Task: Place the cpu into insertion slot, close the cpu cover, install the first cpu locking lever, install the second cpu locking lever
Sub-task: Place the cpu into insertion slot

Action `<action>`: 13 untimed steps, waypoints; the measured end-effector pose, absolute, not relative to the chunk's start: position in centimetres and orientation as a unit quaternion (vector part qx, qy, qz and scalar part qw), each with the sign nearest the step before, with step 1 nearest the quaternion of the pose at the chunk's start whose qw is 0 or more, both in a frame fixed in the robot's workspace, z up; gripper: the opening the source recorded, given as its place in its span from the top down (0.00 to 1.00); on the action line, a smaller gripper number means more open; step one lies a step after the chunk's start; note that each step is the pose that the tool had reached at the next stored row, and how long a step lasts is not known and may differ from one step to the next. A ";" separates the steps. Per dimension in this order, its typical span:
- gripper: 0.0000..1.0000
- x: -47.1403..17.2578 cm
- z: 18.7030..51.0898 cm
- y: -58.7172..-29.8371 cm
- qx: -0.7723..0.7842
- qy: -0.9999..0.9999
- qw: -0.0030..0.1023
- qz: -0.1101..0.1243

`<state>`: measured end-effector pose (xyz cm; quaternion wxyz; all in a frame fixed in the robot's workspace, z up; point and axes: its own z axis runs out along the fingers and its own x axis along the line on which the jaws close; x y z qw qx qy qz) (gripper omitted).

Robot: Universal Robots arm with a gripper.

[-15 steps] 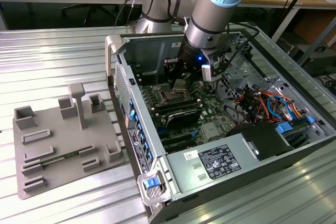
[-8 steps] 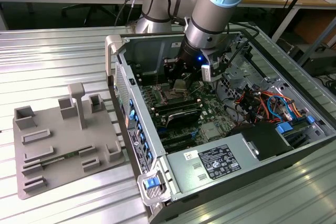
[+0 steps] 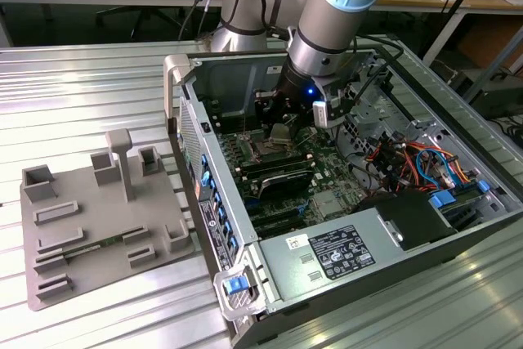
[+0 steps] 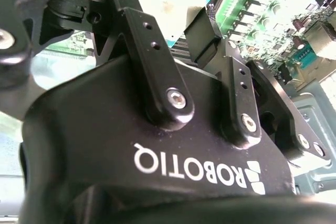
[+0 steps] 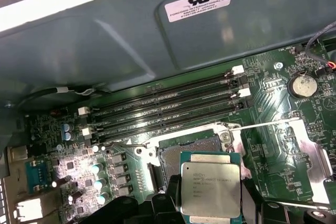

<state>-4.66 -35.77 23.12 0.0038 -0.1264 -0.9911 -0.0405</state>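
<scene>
In the first wrist view the cpu (image 5: 210, 187), a small square chip with a silver-grey face and green edge, hangs just over the insertion slot (image 5: 189, 148), a dark socket with a silver rim. My gripper (image 5: 210, 205) is shut on the cpu, with a black finger on each side of it. The cpu cover (image 5: 319, 163), a thin silver frame, is swung open beside the slot. Thin wire locking levers (image 5: 262, 125) stand free by the socket. In the exterior view my gripper (image 3: 283, 126) reaches down into the open computer case, right above the slot (image 3: 268, 149).
Long black memory slots (image 5: 168, 103) run beside the socket, and a coin battery (image 5: 303, 85) sits past the cover. The case walls (image 3: 196, 132) ring the green board. Coloured cables (image 3: 417, 161) and a power supply (image 3: 335, 252) fill the case's other end. A grey fixture plate (image 3: 98, 226) lies outside.
</scene>
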 end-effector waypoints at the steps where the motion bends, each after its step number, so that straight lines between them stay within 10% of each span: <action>1: 0.45 -4.7 23.1 -35.8 -0.128 -0.991 0.004 -0.040; 13: 0.45 -4.7 23.0 -35.8 -0.142 -0.989 0.003 -0.040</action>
